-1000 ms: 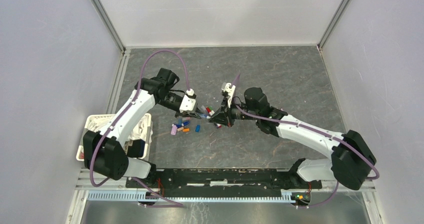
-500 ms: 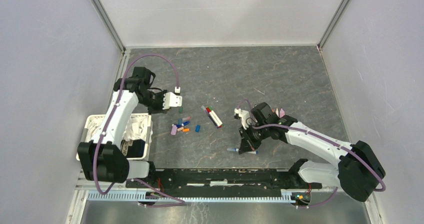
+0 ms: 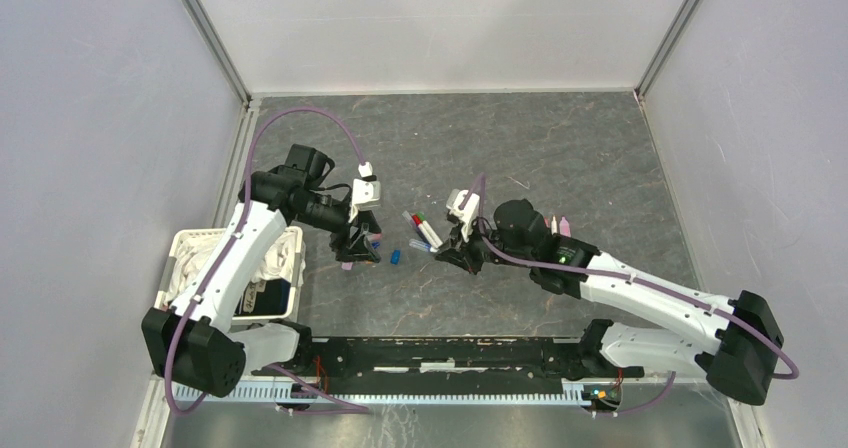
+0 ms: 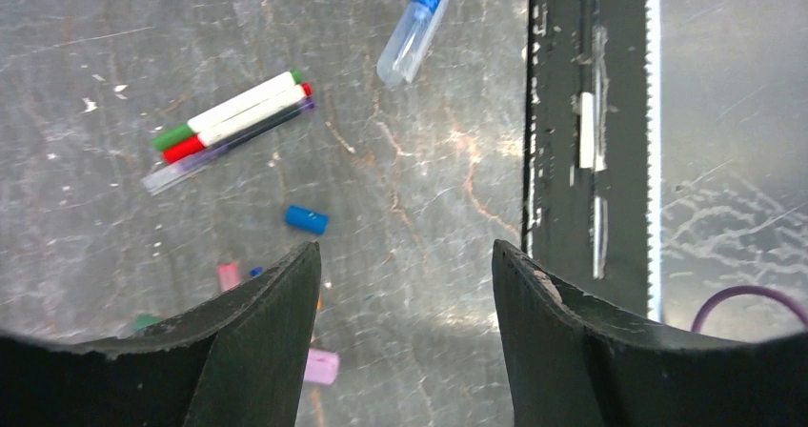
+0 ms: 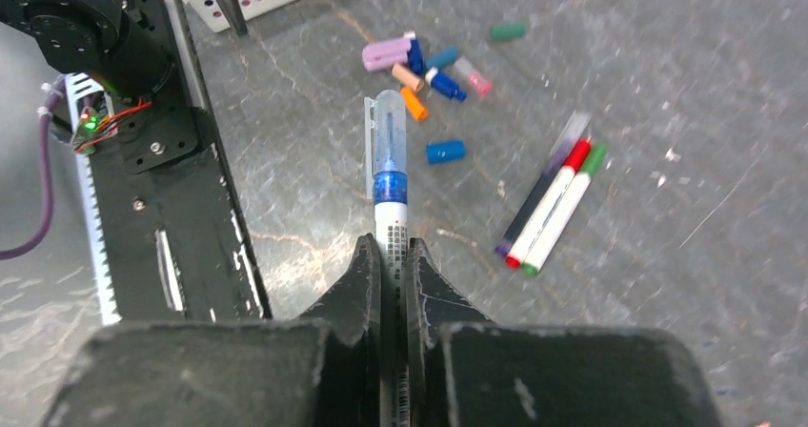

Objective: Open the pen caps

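I'm pinching a capped pen in the right gripper, offering its clear cap. The left gripper is hanging spread, probably needing to clamp that cap.

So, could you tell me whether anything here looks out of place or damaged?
Nothing looks damaged or spilled. Loose caps lie scattered beside three pens laid side by side, and the right hand grips a blue-banded pen with its clear cap on.
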Robot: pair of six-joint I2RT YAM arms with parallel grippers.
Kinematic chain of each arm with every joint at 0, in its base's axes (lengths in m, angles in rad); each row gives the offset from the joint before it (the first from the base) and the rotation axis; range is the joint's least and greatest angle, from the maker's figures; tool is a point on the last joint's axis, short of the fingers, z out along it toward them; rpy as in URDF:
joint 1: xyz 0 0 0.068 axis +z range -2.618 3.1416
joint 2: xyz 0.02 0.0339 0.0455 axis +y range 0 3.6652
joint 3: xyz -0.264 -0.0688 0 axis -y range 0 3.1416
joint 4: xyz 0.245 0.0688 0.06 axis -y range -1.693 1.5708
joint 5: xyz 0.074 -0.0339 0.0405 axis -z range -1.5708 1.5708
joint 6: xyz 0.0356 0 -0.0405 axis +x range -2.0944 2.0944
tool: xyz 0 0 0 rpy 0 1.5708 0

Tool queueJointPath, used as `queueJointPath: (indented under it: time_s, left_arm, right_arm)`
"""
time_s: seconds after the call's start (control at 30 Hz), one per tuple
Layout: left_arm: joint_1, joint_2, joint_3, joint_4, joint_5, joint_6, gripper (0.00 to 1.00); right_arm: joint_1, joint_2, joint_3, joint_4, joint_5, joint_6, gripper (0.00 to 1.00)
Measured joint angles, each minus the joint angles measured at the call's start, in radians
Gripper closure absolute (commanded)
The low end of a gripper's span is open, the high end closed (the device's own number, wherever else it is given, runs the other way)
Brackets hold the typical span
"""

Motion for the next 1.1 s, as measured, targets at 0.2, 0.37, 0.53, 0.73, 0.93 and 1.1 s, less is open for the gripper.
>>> queueJointPath:
  time_s: [0.2, 0.37, 0.53, 0.73, 0.93, 1.1]
  left_arm:
    - [-0.040, 0.024, -0.023, 0.060, 0.066, -0.099, 0.28]
    - [-0.064, 0.032, -0.030, 0.090, 0.076, -0.129, 0.34]
    - [-0.096, 0.053, -0.034, 0.099, 0.091, -0.142, 0.44]
    - [-0.129, 0.070, -0.035, 0.097, 0.095, -0.148, 0.67]
    - [-0.145, 0.093, -0.035, 0.045, 0.100, -0.125, 0.92]
    - [-0.154, 0.108, -0.035, 0.014, 0.097, -0.104, 0.89]
  right_arm:
    - [0.141, -0.003, 0.000, 0.090, 0.185, -0.127, 1.00]
    - [0.243, 0.008, 0.005, 0.116, 0.312, -0.226, 1.00]
    - [0.318, 0.064, 0.057, 0.111, 0.398, -0.306, 1.00]
    - [0.374, 0.134, 0.130, 0.090, 0.500, -0.381, 1.00]
    - [0.404, 0.162, 0.148, 0.060, 0.562, -0.446, 1.00]
    - [0.429, 0.172, 0.148, 0.050, 0.589, -0.483, 1.00]
